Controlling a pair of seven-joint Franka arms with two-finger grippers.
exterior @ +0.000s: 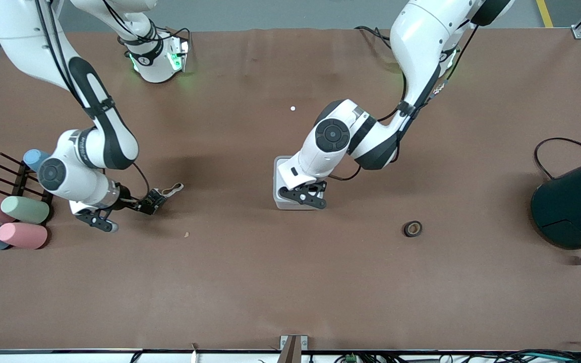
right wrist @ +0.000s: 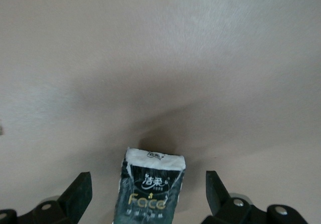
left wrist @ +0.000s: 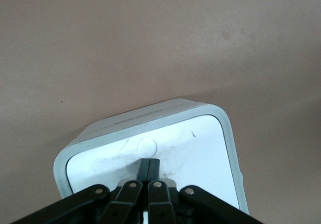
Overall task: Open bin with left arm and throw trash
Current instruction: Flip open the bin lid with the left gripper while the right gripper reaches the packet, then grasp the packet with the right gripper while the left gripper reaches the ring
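The white square bin (exterior: 282, 202) stands mid-table with its flat lid (left wrist: 200, 148) down. My left gripper (exterior: 304, 197) is shut, and its joined fingertips (left wrist: 149, 164) rest on the lid beside a round mark. A black wrapper (right wrist: 150, 194) with a white end lies between the spread fingers of my open right gripper (right wrist: 148, 184), touching neither. In the front view the wrapper (exterior: 152, 201) lies beside my right gripper (exterior: 110, 220), toward the middle of the table. The dark tape roll (exterior: 412, 229) lies nearer the front camera than the bin, toward the left arm's end.
A large dark teal round container (exterior: 573, 206) with a black cable lies at the left arm's end. Pastel cups (exterior: 20, 234) and a black rack (exterior: 15, 176) sit at the right arm's end, close to my right arm. A small crumb (exterior: 186, 234) lies near the wrapper.
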